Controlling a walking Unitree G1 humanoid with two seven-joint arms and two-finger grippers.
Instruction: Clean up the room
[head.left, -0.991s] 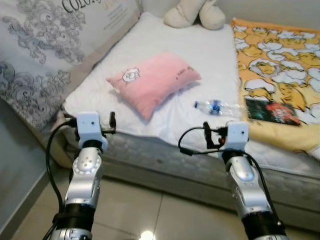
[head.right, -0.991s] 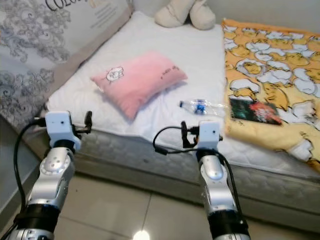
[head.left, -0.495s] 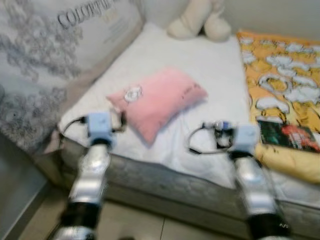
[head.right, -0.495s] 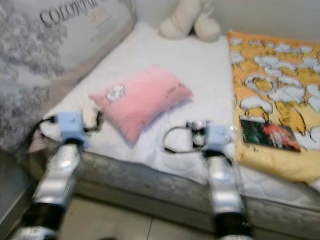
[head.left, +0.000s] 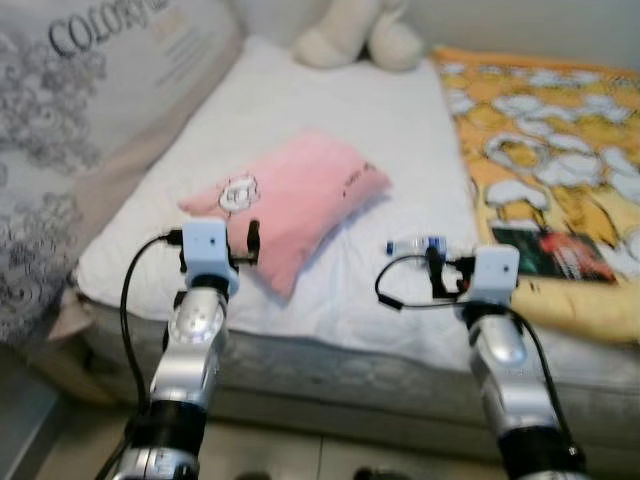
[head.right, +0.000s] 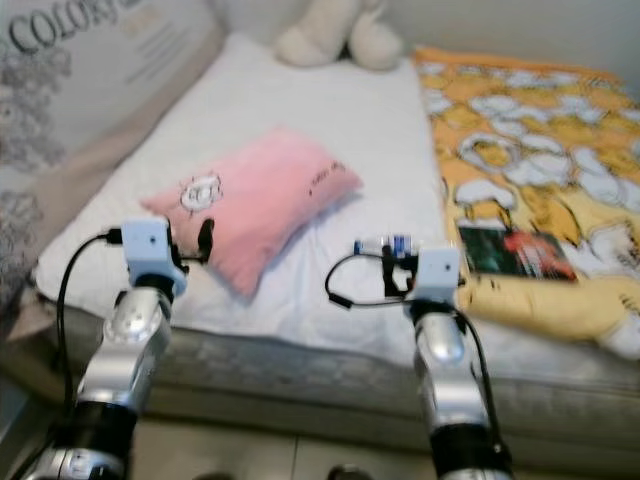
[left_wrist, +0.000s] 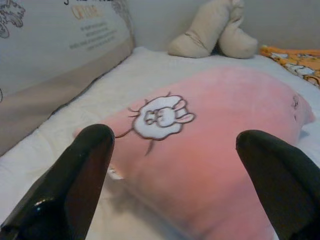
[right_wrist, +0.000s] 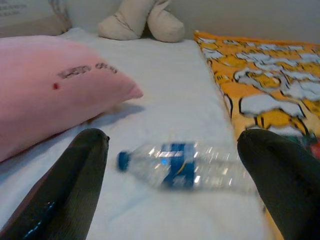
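Observation:
A clear plastic bottle with a blue cap and blue label lies on its side on the white bed; the head view has the bottle just beyond my right wrist. My right gripper is open, its fingers spread on either side of the bottle, short of it. A pink pillow with a bunny patch lies mid-bed. My left gripper is open and faces the pillow from close by, holding nothing.
An orange patterned blanket covers the bed's right side, with a dark book lying on it. A beige plush toy sits at the bed's far end. A large printed cushion leans along the left. The mattress edge is right below my arms.
The whole view has shifted: the camera has come closer to the bed, so pillow and bottle look nearer. Both arms stay raised and their grippers open.

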